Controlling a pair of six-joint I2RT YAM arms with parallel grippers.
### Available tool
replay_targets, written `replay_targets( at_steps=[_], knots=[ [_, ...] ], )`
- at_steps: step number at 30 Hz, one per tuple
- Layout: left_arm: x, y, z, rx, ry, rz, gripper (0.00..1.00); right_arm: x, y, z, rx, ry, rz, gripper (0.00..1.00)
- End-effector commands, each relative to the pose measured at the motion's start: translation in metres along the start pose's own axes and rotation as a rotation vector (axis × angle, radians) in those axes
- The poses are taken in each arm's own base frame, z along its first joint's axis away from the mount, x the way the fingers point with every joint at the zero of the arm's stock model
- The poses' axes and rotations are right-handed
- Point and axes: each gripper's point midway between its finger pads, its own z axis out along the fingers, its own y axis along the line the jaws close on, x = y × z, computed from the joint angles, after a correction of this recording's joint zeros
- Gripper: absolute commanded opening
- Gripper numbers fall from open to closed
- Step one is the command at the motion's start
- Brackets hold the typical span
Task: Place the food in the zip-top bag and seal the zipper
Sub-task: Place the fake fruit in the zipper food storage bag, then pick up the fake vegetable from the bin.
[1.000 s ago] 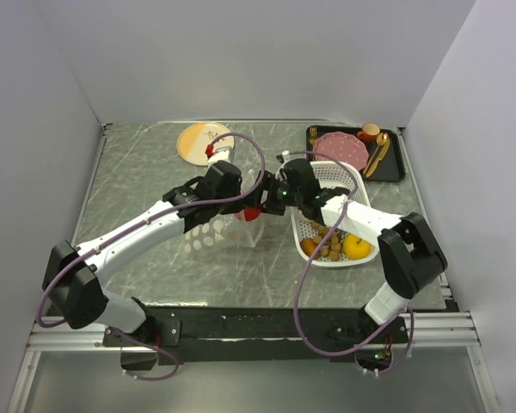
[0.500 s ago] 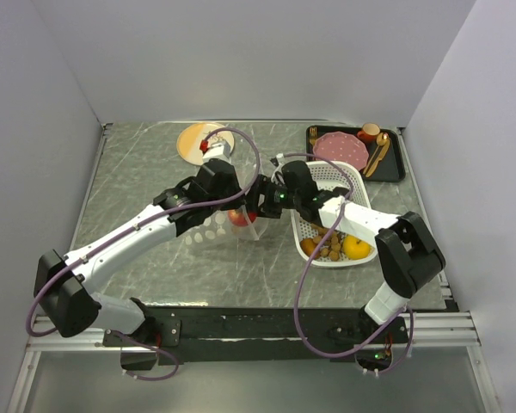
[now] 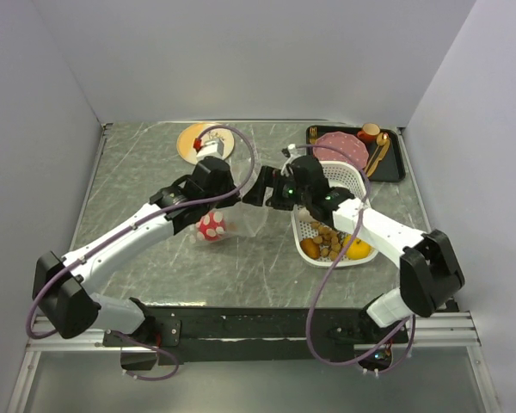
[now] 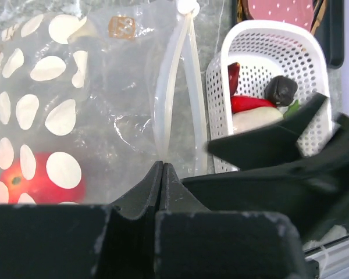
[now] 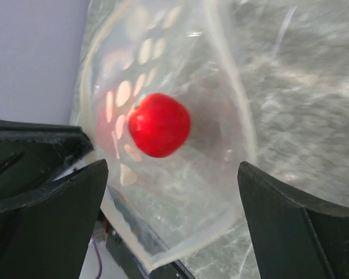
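You had your left claw (image 4: 163, 170) pinched shut on the zipper (image 4: 159, 122) of the zip-top bag (image 4: 99, 87) near the middle of the counter (image 3: 138, 163), your right claw (image 5: 173, 168) spread wide, with red food (image 5: 159, 125) inside it.

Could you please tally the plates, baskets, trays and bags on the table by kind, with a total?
plates: 2
basket: 1
tray: 1
bag: 1
total: 5
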Motion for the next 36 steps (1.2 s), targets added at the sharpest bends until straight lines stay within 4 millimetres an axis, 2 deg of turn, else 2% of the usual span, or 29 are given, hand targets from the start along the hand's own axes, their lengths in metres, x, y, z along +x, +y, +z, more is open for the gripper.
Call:
replay_targets(
  at_steps=[1,3,5,6,9,10,12,13,19,24,32,33,36],
  knots=[
    [-0.031,0.004,-0.017,0.048,-0.07,-0.077,0.01,-0.047,-0.007,-0.045,0.135,-0.181,-0.023,1.0],
    [-0.029,0.013,-0.014,0.024,-0.066,-0.074,0.01,-0.06,-0.027,-0.062,0.231,-0.255,-0.032,1.0],
    [-0.021,0.019,-0.006,0.002,-0.036,-0.063,0.01,-0.053,-0.052,-0.073,0.334,-0.236,-0.027,1.0],
    [-0.017,0.019,-0.004,0.0,-0.022,-0.061,0.01,-0.06,-0.069,-0.084,0.404,-0.27,-0.017,1.0],
    [-0.003,0.019,0.004,0.014,0.019,-0.066,0.01,-0.047,-0.106,-0.098,0.528,-0.238,0.011,1.0],
    [-0.003,0.017,0.006,0.027,0.018,-0.069,0.01,-0.042,-0.127,-0.107,0.594,-0.23,0.045,1.0],
    [0.003,0.017,0.009,0.032,0.036,-0.066,0.01,-0.037,-0.142,-0.112,0.623,-0.222,0.071,1.0],
    [0.003,0.016,0.01,0.033,0.039,-0.061,0.01,-0.032,-0.156,-0.117,0.658,-0.22,0.101,1.0],
    [0.005,0.014,0.014,0.04,0.056,-0.029,0.01,-0.025,-0.186,-0.118,0.684,-0.255,0.251,0.98],
    [0.003,0.01,0.015,0.052,0.057,-0.024,0.01,-0.024,-0.206,-0.101,0.677,-0.241,0.334,0.94],
    [0.002,0.007,0.014,0.061,0.058,-0.018,0.01,-0.036,-0.227,-0.079,0.696,-0.223,0.364,0.89],
    [0.002,0.007,0.014,0.059,0.06,-0.016,0.01,-0.034,-0.231,-0.076,0.705,-0.215,0.367,0.86],
    [0.002,0.009,0.012,0.052,0.062,-0.01,0.01,-0.038,-0.232,-0.072,0.68,-0.235,0.362,0.83]
  ],
)
